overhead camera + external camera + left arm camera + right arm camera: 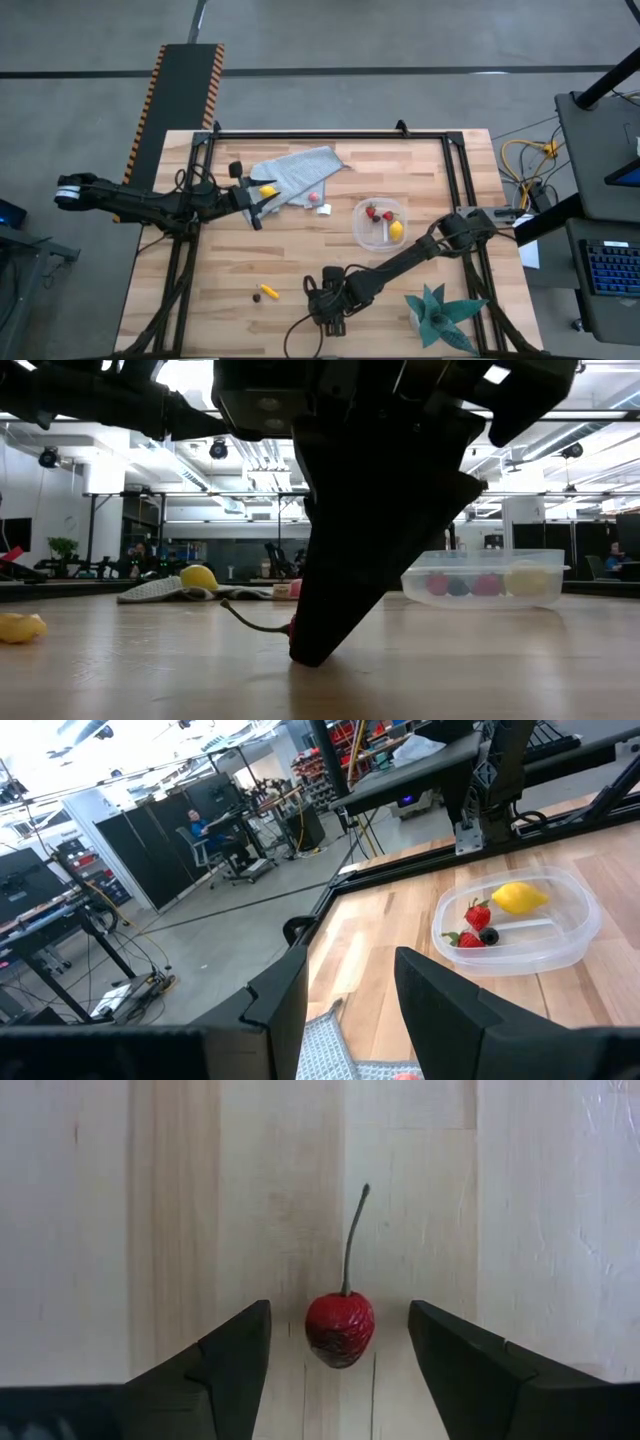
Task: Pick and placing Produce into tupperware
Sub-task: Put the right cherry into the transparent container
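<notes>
Container at table's right-centre holds lemon, strawberries, dark berry. Right gripper down at table's front, fingers spread either side of cherry, not touching. Left gripper half-open, empty, over cloth. Left: cherry, cloth lemon, front yellow piece.

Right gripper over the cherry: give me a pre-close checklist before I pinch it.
1. Right gripper open, a finger on each side of the cherry: ok.
2. Cherry centred in the gap, touching neither finger: ok.
3. Stem clear of the fingers, pointing away: ok.
4. Fingertips down at table level, low view: ok.
5. Tupperware has room beside the lemon and strawberries: ok.
6. Left gripper out of the path, over the cloth: ok.
</notes>
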